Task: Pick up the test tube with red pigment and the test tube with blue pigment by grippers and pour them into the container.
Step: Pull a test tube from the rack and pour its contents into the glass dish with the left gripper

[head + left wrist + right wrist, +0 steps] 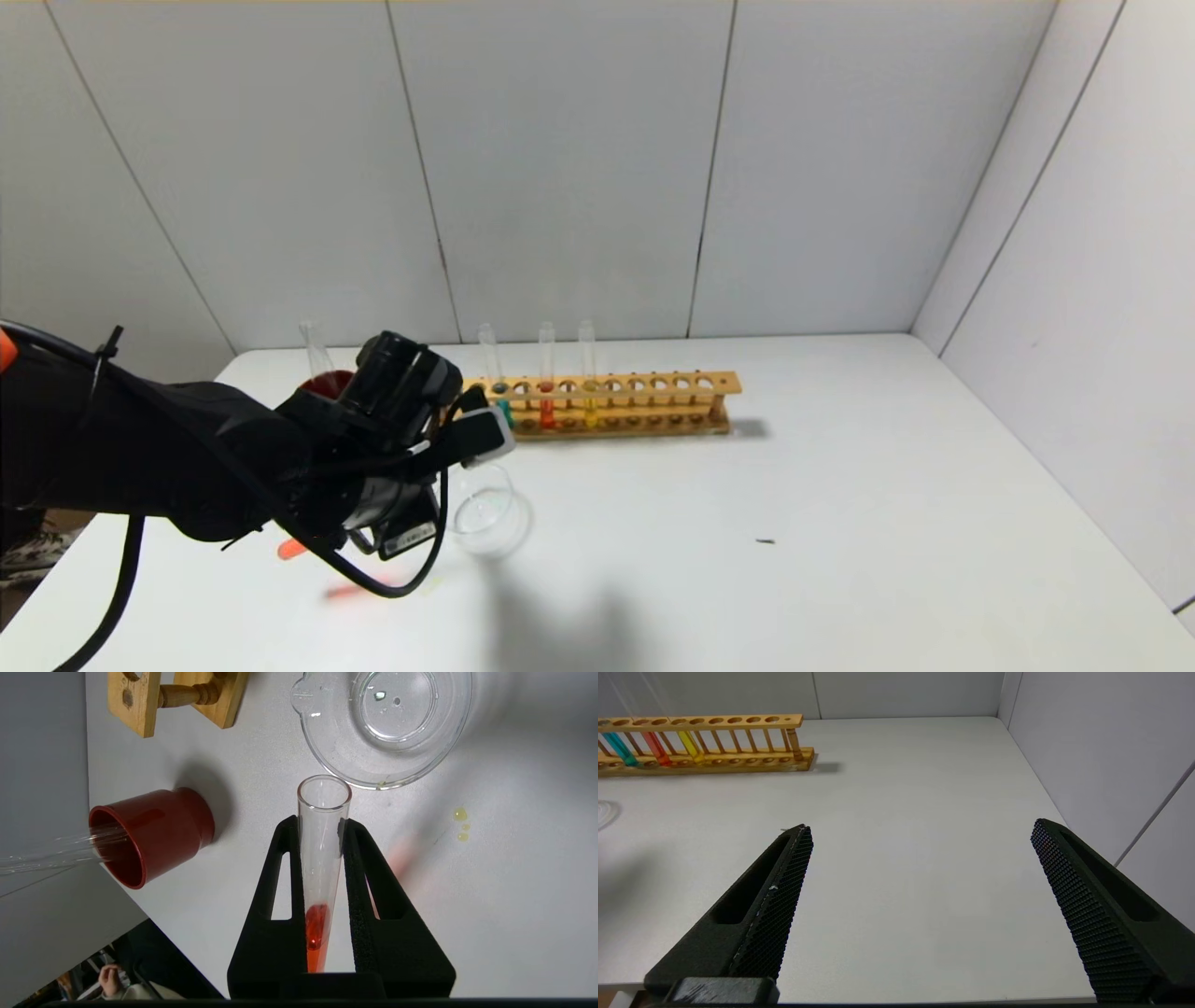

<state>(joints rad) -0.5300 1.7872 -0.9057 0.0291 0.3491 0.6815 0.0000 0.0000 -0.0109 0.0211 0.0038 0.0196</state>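
Red-pigment test tube [322, 858] is sitting pinched between the pressed-in jaws of the left gripper [323, 826], lying low over the white table [840, 523]; its liquid is pooling at the closed end, while its open mouth is pointing at the near rim of the clear glass container [387, 723] without yet reaching over it. Judgement: the pour is not begun. To do it well, the mouth should be brought over the dish first, then the closed end raised slowly, since yellowish droplets [460, 823] are already lying on the table beside the dish. Beside the tube, a dark red cup [149, 835] is holding an empty glass tube. Farther back, the blue-pigment test tube [502, 401] is standing in the wooden rack [635, 406] with orange-red and yellow tubes. Right gripper [920, 854], jaws spread wide, is hovering well apart over bare table.
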